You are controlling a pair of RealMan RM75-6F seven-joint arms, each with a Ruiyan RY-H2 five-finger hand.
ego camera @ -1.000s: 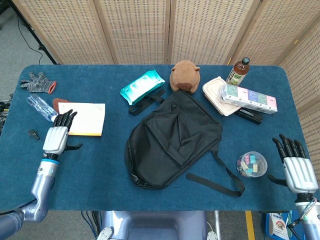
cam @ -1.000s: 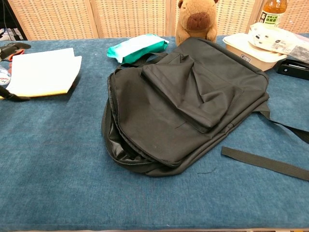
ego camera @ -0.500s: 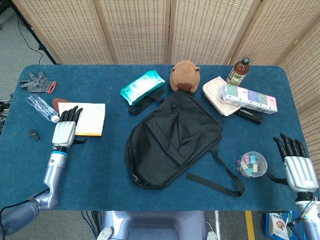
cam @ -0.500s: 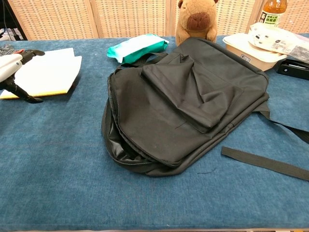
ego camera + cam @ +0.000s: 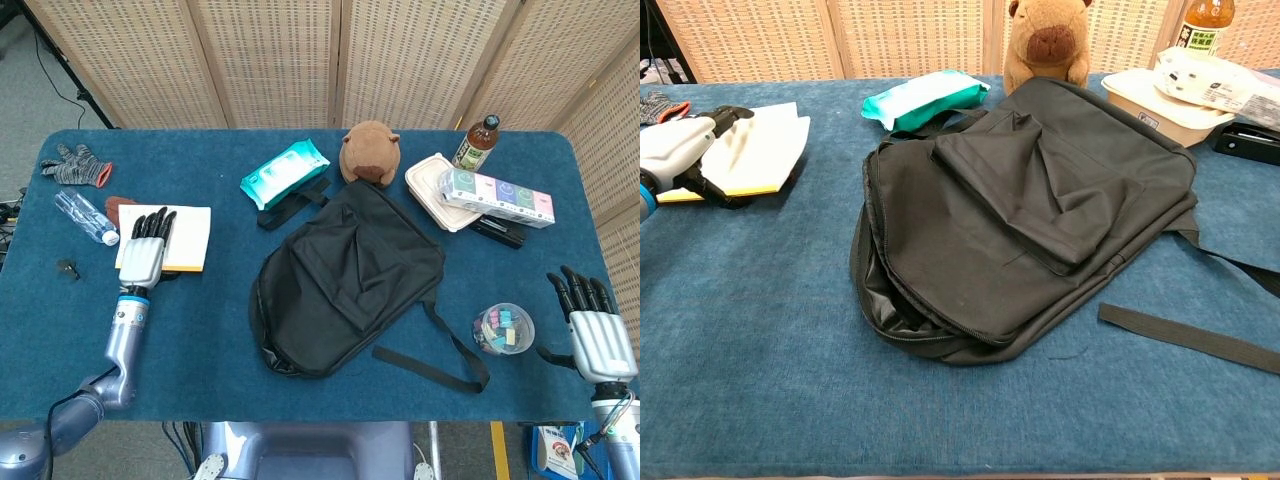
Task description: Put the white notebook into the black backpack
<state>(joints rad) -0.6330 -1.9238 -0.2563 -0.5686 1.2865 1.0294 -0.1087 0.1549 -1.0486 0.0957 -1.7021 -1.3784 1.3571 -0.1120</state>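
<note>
From the head view, the white notebook (image 5: 178, 238) lies flat near the left edge of the desk (image 5: 200, 330), well apart from the black backpack (image 5: 345, 280), which sits in the middle. The left hand (image 5: 143, 255) is over the notebook's near left part with its fingers stretched out flat and slightly apart; I cannot tell whether it touches the cover, and nothing is gripped. The right hand (image 5: 592, 335) hangs at the desk's near right corner, fingers spread and holding nothing, near a small clear tub of coloured bits (image 5: 503, 330). So the task is at its start: the notebook is not lifted and nothing has gone into the backpack.

From the chest view, the left hand (image 5: 685, 155) shows at the left edge, lying over the near edge of the notebook (image 5: 755, 150), its thumb dropped down at the side toward the desk; no closed grip shows. The backpack (image 5: 1025, 215) lies on its back with its zipper gaping along the near left side, so an opening seems ready. The right hand is out of this view.

What is left, as I judge it, is nearly everything: getting a hold on the notebook, carrying it across to the backpack, and sliding it through the gap.
</note>
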